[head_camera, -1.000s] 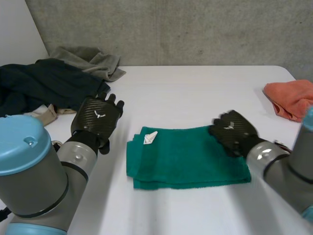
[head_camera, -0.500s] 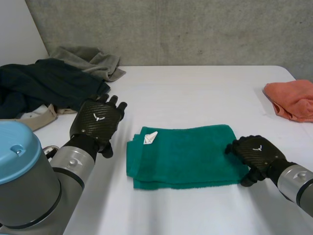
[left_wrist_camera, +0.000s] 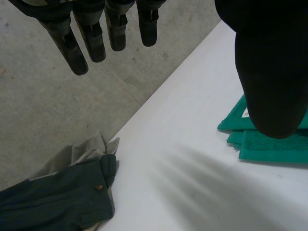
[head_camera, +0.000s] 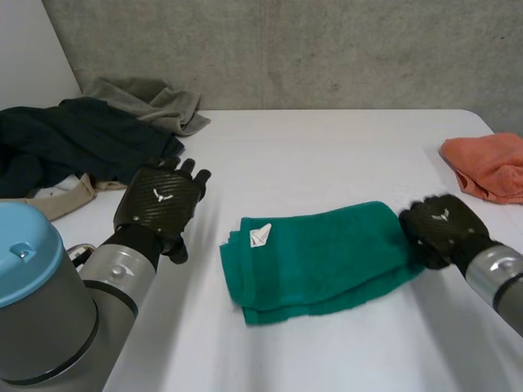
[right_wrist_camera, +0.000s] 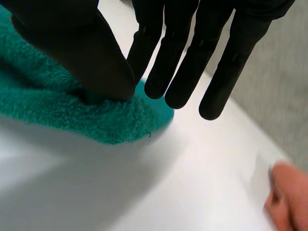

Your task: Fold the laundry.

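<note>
Looking at this one, we've got the green towel (head_camera: 323, 261) folded into a thick strip in the middle of the table (head_camera: 327, 155), lying a bit skewed, with its white tag (head_camera: 260, 237) showing near the 9 o'clock end. The right hand (head_camera: 441, 229) sits at the towel's 3 o'clock end. In its wrist view the thumb (right_wrist_camera: 82, 48) is planted on the terry while the fingers (right_wrist_camera: 180, 72) stick out straight past the edge, but we'd call it pretty much closed, gripping rather than pressing. The left hand (head_camera: 159, 204) hangs over bare table out at 9 o'clock from the towel, fingers straight and relaxed, nothing in it, not touching the cloth. Our worry: with just one hand gripping one end, any sideways drag could swing the whole strip round or let the layers slide apart, and the stacked edges along the 6 o'clock side look a touch uneven as it is. Nothing holds the tag end down. The orange cloth (head_camera: 490, 163) is also near, at 2 o'clock from that hand, so a wide swing could snag it. The dark clothes pile (head_camera: 73, 143) at 10 o'clock is well clear.
</note>
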You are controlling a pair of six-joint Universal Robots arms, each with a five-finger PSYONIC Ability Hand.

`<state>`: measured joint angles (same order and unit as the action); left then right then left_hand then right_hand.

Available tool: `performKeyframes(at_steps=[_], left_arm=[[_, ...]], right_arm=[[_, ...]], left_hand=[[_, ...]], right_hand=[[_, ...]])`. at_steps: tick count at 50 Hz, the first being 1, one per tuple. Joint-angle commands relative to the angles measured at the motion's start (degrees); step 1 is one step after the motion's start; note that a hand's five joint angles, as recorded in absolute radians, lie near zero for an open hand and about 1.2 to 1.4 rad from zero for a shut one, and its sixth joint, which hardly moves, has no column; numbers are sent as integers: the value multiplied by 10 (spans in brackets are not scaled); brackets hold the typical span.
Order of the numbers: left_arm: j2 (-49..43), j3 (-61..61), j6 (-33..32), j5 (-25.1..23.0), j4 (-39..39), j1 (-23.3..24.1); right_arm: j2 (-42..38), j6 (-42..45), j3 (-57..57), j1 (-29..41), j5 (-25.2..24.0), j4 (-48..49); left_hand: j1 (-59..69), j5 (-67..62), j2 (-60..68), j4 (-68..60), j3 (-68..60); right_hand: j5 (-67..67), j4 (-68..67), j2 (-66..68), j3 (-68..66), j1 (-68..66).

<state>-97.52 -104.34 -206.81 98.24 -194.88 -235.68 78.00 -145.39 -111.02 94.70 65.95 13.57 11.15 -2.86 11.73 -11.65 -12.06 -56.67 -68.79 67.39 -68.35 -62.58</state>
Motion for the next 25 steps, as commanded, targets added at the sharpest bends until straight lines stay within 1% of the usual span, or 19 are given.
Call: performKeyframes(at_steps=[1, 2, 3, 6, 7, 10, 14, 15, 16, 17, 18, 19, 23, 24, 25], left_arm=[[20, -6, 0, 3, 1, -8], [23, -9, 0, 4, 1, -10], [31, -13, 0, 3, 1, -14], [43, -18, 0, 2, 1, -23], [46, -21, 0, 2, 1, -27], [57, -27, 0, 1, 1, -38], [58, -30, 0, 0, 1, -43], [58, -31, 0, 0, 1, -43], [58, -31, 0, 0, 1, -43], [58, -31, 0, -1, 1, -43], [58, -31, 0, -1, 1, -43], [58, -30, 0, -2, 1, -43], [58, -20, -2, -2, -2, -43], [57, -17, -2, -2, -3, -42], [53, -7, -2, -4, -3, -39]], right_arm=[[6, 9, 83, 188, 31, -4], [3, 9, 89, 205, 32, -5], [-8, 12, 101, 244, 29, -5], [-42, 11, 119, 306, 22, -2], [-65, 10, 131, 345, 15, -3], [-117, 13, 143, 403, 0, -6], [-148, 2, 157, 414, 8, -5], [-148, -2, 155, 413, 8, -1], [-147, -5, 154, 411, 8, 1], [-145, -20, 153, 405, 12, 10], [-142, -27, 152, 403, 13, 15], [-136, -36, 151, 399, 15, 19], [-48, -98, 128, 350, 16, 30], [-14, -128, 117, 331, 19, 33], [-1, -145, 113, 320, 21, 36]], left_hand=[[-12, 29, -17, 17, 21], [-12, 29, -17, 17, 21], [-12, 29, -17, 17, 21], [-12, 29, -17, 17, 21], [-12, 29, -17, 17, 21], [-12, 29, -17, 17, 21], [-12, 29, -17, 17, 21], [-12, 29, -17, 17, 21], [-12, 29, -17, 17, 21], [-12, 29, -17, 17, 21], [-12, 29, -17, 17, 21], [-12, 29, -17, 17, 21], [-12, 29, -17, 17, 21], [-12, 29, -17, 17, 21], [-12, 29, -17, 17, 21]], right_hand=[[-133, -112, 126, -117, -174], [-133, -112, 126, -117, -174], [-133, -112, 126, -117, -174], [-133, -112, 126, -117, -174], [-133, -112, 126, -117, -174], [-133, -112, 126, -117, -174], [-129, -108, 122, -112, -170], [26, 47, -33, 43, -15], [144, 165, -151, 161, 103], [460, 481, -467, 477, 419], [541, 563, -549, 558, 501], [562, 583, -570, 579, 521], [566, 587, -573, 583, 525], [567, 588, -574, 583, 526], [566, 587, -573, 583, 525]])
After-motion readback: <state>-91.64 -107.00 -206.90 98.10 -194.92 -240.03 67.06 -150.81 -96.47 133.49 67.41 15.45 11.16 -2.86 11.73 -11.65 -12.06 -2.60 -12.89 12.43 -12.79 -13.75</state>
